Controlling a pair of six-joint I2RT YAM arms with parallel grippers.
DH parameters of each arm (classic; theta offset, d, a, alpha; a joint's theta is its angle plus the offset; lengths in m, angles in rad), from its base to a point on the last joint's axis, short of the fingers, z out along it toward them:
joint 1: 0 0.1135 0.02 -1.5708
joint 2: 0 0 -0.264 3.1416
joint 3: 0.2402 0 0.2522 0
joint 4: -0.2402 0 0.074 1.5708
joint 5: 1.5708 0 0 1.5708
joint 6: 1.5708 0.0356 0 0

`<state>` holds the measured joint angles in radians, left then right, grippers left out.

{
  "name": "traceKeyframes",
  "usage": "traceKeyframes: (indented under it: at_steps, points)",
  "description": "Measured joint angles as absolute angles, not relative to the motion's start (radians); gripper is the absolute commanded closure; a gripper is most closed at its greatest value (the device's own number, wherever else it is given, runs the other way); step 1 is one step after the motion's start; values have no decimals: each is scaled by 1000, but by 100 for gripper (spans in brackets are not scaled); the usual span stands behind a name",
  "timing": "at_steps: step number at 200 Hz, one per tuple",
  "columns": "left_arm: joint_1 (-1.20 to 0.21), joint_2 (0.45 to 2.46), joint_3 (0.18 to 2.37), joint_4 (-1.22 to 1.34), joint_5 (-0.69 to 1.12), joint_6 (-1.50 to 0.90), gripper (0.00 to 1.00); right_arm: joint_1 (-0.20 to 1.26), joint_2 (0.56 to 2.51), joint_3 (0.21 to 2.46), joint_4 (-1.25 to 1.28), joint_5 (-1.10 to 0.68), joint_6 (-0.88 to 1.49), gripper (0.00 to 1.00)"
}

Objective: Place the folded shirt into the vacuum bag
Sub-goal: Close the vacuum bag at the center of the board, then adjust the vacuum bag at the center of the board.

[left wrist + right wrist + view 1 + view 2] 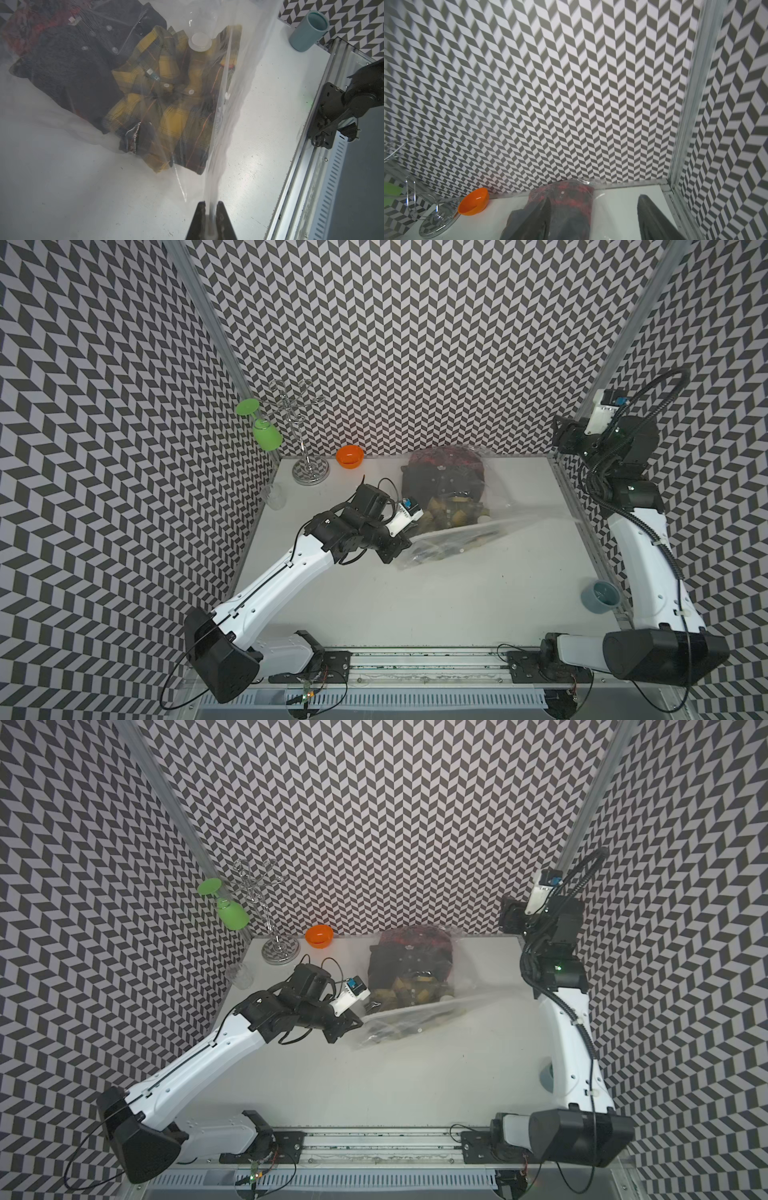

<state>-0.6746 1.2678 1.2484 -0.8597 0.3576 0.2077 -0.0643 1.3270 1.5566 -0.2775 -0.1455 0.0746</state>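
The vacuum bag [490,489] lies at the back middle of the table, clear and crinkled, with its round white valve [200,40] on top. Through the film I see three folded shirts: a red plaid one [571,193] at the back, a dark grey one [68,68], and a yellow plaid shirt [176,116] nearest the bag's front edge. My left gripper [211,207] is shut on that front edge and holds the film up off the table; in a top view it [404,548] sits left of the bag. My right gripper [594,197] is open and empty, raised at the back right [559,439].
At the back left stand a metal glass rack [309,472] with a green wine glass [267,436] hanging on it, an orange bowl [350,456] and a clear glass [275,495]. A blue-grey cup [600,597] stands at the right edge beside the right arm.
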Motion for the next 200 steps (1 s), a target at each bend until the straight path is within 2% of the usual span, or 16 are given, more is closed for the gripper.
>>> traceKeyframes:
  at_steps: [15,39,84,115,153,200]
  points:
    - [-681,1268,1269,-870,373,207,63,10,1336,1591,-281,-144,62,37]
    - [-681,1266,1319,-859,379,203,54,120,1377,1562,-303,-131,70,43]
    - [-672,1279,1335,-754,387,159,53,230,1426,1122,-391,-106,194,47]
    - [-672,1344,1289,-649,382,117,53,259,1527,969,-419,-110,261,46]
    - [-661,1373,1204,-567,314,87,50,280,1650,949,-310,-125,311,43]
    - [-577,1292,1061,-384,220,43,42,308,1842,1108,-228,-161,341,37]
